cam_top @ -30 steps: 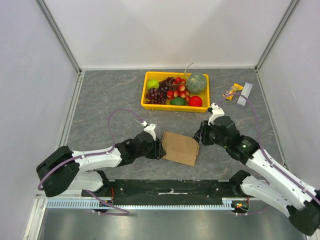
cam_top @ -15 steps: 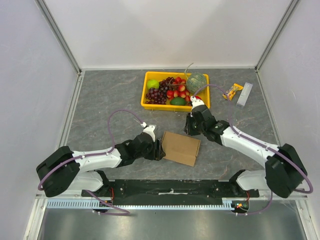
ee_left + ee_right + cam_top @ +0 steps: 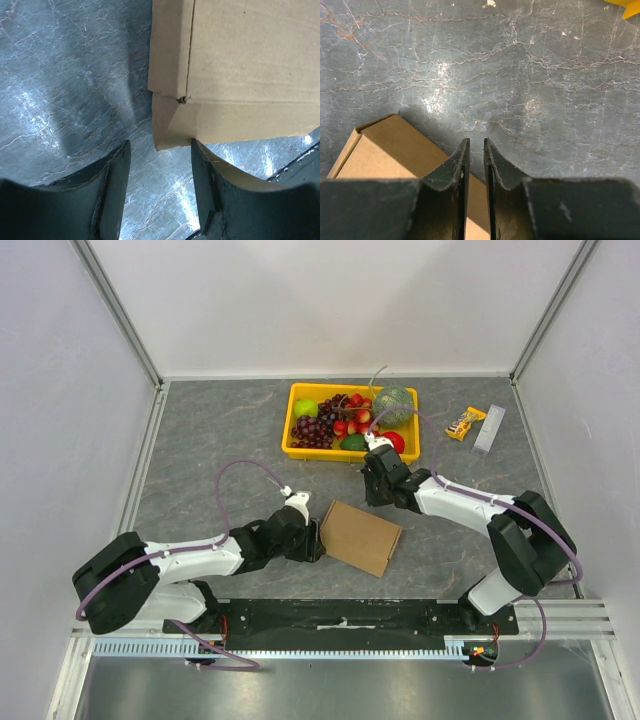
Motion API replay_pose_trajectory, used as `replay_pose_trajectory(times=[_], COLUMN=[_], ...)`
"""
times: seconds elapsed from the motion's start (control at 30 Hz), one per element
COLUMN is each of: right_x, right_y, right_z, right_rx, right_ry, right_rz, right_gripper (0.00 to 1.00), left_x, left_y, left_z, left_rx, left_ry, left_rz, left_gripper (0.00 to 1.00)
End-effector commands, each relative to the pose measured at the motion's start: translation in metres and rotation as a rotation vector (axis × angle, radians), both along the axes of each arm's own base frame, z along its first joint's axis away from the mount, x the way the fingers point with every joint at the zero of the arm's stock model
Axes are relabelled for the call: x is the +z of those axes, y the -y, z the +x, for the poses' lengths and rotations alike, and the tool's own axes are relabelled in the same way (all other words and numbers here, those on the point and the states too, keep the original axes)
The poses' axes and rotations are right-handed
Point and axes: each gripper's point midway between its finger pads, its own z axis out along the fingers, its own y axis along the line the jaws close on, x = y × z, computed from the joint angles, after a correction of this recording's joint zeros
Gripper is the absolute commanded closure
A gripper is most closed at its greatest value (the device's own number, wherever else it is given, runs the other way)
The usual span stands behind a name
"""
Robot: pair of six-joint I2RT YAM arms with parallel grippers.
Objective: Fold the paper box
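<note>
The paper box (image 3: 361, 537), plain brown cardboard folded into a slim flat box, lies on the grey table between the two arms. My left gripper (image 3: 318, 541) is open at the box's left end. In the left wrist view the box's corner (image 3: 172, 135) sits just ahead of the gap between the fingers of the left gripper (image 3: 160, 146), and the right finger (image 3: 210, 170) touches its edge. My right gripper (image 3: 372, 492) is just beyond the box's far edge. In the right wrist view the right gripper (image 3: 476, 142) has its jaws almost together on nothing, above the table beside the box (image 3: 380, 150).
A yellow tray (image 3: 300, 451) of fruit stands behind the box, close to the right gripper. A snack packet (image 3: 464, 422) and a grey bar (image 3: 489, 427) lie at the back right. White walls enclose the table.
The right gripper has swung from the box's right edge up and left to its far edge near the tray. The box has shifted slightly. The left arm has hardly moved.
</note>
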Motion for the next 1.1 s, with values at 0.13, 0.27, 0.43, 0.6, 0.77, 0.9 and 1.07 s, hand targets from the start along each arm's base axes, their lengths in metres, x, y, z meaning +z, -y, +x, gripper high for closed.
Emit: replay_pose_trajectory(times=[0.13,0.27,0.43,0.6,0.77,0.9,1.07], right_x=[-0.003,-0.006,-0.013,-0.017,-0.022,-0.024,-0.023], right_y=[-0.011,-0.011,-0.014,-0.019,-0.021,-0.022,-0.023], right_z=[-0.005,-0.013,-0.023,-0.033,-0.043,-0.049,-0.055], right_rx=[0.085,0.104,0.128,0.158,0.176,0.179,0.178], right_ry=[-0.02,-0.038,-0.072,-0.112,-0.146,-0.163,-0.173], right_rz=[0.026,0.034,0.056,0.091,0.107,0.118,0.143], right_gripper=[0.77,0.77,0.77,0.78,0.78,0.78,0.78], left_x=[0.006,0.004,-0.002,-0.003,-0.007,-0.008,-0.011], left_y=[-0.004,-0.002,0.001,0.002,0.006,0.01,0.013], left_z=[0.009,0.011,0.013,0.015,0.017,0.019,0.02], left_rx=[-0.004,-0.004,-0.003,0.004,0.003,0.001,-0.001], left_ry=[0.046,0.036,0.018,0.016,0.006,0.002,-0.004], left_rz=[0.056,0.069,0.09,0.099,0.108,0.106,0.11], left_gripper=[0.43,0.43,0.43,0.43,0.42,0.42,0.42])
